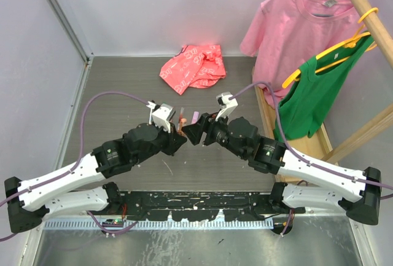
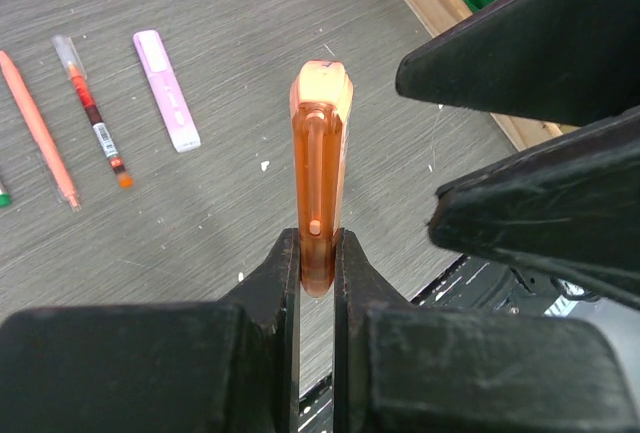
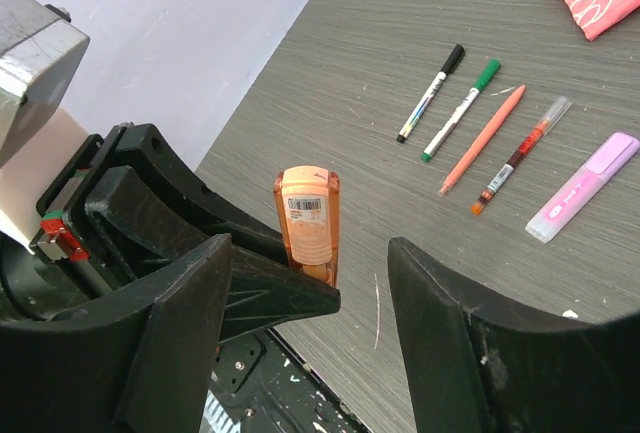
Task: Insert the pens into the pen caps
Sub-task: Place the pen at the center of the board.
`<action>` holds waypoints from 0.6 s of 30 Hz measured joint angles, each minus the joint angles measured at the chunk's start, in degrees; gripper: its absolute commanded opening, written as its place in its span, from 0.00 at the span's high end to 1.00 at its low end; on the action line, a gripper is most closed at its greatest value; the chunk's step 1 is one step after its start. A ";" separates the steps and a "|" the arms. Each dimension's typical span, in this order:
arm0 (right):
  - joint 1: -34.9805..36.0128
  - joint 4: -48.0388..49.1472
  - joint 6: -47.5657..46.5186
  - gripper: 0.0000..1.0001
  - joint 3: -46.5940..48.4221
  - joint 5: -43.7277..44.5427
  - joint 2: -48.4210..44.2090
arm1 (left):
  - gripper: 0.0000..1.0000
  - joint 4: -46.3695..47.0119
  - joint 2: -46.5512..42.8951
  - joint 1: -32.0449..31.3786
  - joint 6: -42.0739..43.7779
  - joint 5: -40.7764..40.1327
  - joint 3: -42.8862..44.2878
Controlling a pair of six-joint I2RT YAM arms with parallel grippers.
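Left gripper (image 2: pixel 318 253) clenched on the lower end of the short orange highlighter (image 2: pixel 320 168), held upright above the table (image 2: pixel 300 13). Right gripper (image 3: pixel 300 303) released, its fingers (image 3: pixel 480 343) spread to either side of that highlighter. Beyond, lying in a row on the table: two white markers (image 3: pixel 430 93), salmon-orange pen (image 3: pixel 483 139), dark red pen (image 3: pixel 522 155), pink highlighter (image 3: pixel 583 201). Farther off, red patterned cloth (image 1: pixel 193 64).

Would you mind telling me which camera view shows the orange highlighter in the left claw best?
The left wrist view: the orange highlighter stands centred, with its clip. The right wrist view shows its barcode side; overhead it is a sliver.
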 measured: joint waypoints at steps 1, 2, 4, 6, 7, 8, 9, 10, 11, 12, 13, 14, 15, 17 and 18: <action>0.00 0.13 0.04 0.32 -0.04 -0.02 0.20 | 1.00 0.39 0.22 0.00 -0.04 0.02 0.00; 0.00 0.33 0.09 0.32 -0.11 -0.02 0.42 | 1.00 0.72 0.48 0.00 -0.07 0.02 0.07; 0.00 1.09 0.24 0.32 -0.33 -0.07 0.94 | 1.00 1.18 0.87 0.00 -0.07 0.02 0.09; 0.00 1.55 0.46 0.34 -0.39 -0.07 1.51 | 1.00 1.44 1.16 0.00 -0.07 0.02 0.09; 0.00 1.77 0.68 0.35 -0.39 -0.07 1.77 | 1.00 1.53 1.22 0.00 -0.07 0.02 0.09; 0.00 1.92 0.92 0.36 -0.39 -0.04 2.03 | 1.00 1.60 1.27 0.00 -0.04 0.02 0.09; 0.00 2.01 1.27 0.39 -0.39 0.00 2.36 | 1.00 1.70 1.27 0.00 -0.07 0.02 0.09; 0.00 2.05 1.49 0.40 -0.42 0.13 2.58 | 1.00 1.88 1.27 0.00 -0.07 0.02 0.09; 0.00 2.10 1.70 0.41 -0.46 0.24 2.71 | 1.00 2.01 1.27 0.00 -0.07 0.00 0.09; 0.00 2.12 1.97 0.42 -0.57 0.42 2.71 | 1.00 2.12 1.27 0.00 -0.04 0.00 0.09; 0.00 2.14 2.21 0.43 -0.72 0.61 2.71 | 1.00 2.23 1.27 0.00 -0.04 0.00 0.09; 0.00 2.16 2.49 0.44 -0.83 0.76 2.71 | 1.00 2.38 1.25 0.00 -0.04 0.00 0.09; 0.00 2.16 2.60 0.46 -0.90 0.81 2.75 | 1.00 2.54 1.22 0.00 -0.02 0.00 0.09; 0.00 2.27 2.84 0.50 -1.03 0.92 3.06 | 1.00 2.89 1.14 0.00 -0.02 0.00 0.09; 0.00 2.34 2.95 0.50 -1.03 0.92 3.32 | 1.00 3.06 1.14 0.00 -0.02 0.00 0.09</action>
